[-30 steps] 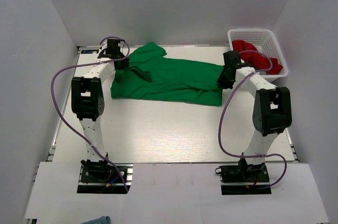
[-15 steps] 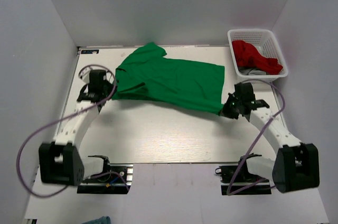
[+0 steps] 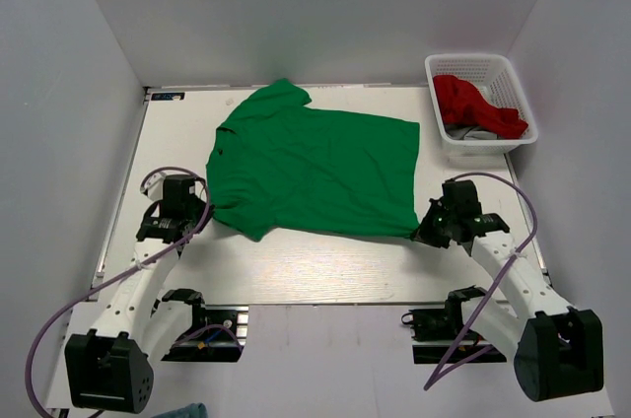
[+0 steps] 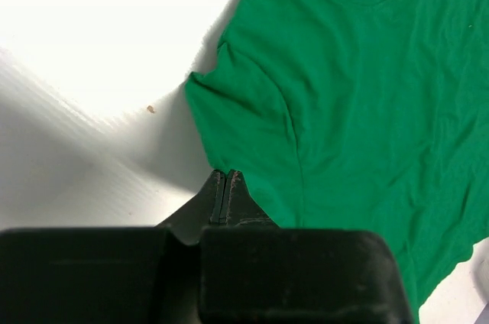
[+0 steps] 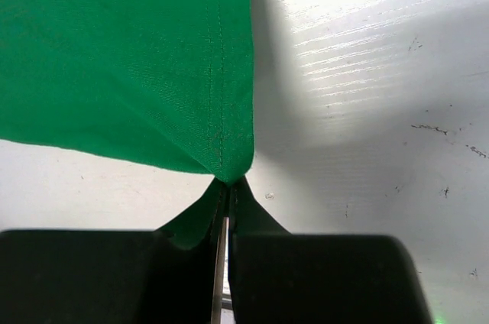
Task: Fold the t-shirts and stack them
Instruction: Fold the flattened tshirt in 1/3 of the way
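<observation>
While between left pincer (image 3: pixel 209 209), right pincer (image 3: pixel 418 233): green t-shirt (image 3: pixel 315 167).

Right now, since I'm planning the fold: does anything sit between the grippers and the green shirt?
Nothing visible does. Both are shut on the green shirt: left gripper on a sleeve, right gripper on a hem corner. The basket stands apart, far right.

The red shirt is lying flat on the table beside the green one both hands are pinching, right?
No: the red shirt is bunched in the white basket, as the top view shows. The left hand and right hand do pinch the green shirt.
</observation>
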You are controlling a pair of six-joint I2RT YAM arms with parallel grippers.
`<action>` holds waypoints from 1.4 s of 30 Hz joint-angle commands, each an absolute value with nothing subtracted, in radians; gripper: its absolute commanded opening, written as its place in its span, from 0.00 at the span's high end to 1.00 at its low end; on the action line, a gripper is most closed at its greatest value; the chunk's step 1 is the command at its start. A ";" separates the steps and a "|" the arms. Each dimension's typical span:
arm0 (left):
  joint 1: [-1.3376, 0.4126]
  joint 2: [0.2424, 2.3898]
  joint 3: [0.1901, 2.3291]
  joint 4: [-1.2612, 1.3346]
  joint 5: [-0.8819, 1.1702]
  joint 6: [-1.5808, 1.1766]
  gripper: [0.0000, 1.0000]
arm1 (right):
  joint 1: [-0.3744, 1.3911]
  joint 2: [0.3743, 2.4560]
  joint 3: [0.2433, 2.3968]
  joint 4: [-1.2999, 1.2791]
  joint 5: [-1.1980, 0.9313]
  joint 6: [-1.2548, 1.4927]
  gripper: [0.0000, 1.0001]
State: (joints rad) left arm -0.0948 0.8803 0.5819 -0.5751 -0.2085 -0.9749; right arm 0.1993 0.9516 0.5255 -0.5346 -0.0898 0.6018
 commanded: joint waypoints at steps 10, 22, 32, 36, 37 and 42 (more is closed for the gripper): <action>-0.098 1.112 0.825 -0.491 -0.210 -0.960 1.00 | 0.195 1.130 0.708 -0.460 -0.092 0.583 1.00; -0.087 1.434 1.129 -0.457 -0.224 -0.933 1.00 | 0.178 1.400 0.978 -0.492 0.026 0.565 1.00; -0.078 1.830 1.474 -0.445 -0.246 -0.907 1.00 | 0.127 1.675 1.230 -0.471 0.038 0.542 0.96; -0.078 1.989 1.618 -0.408 -0.203 -0.830 0.60 | 0.117 1.791 1.330 -0.477 0.011 0.457 0.55; -0.078 2.023 1.711 -0.408 -0.174 -0.790 0.33 | 0.115 1.805 1.357 -0.482 0.009 0.453 0.41; -0.078 2.192 2.029 -0.649 -0.192 -0.684 0.00 | 0.127 1.761 1.359 -0.471 0.063 0.422 0.11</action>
State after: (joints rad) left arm -0.0822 2.2082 1.9007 -0.5213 -0.1905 -0.7773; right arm 0.1196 1.8160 1.3193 -0.4904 0.0311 0.4675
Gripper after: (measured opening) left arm 0.993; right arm 0.854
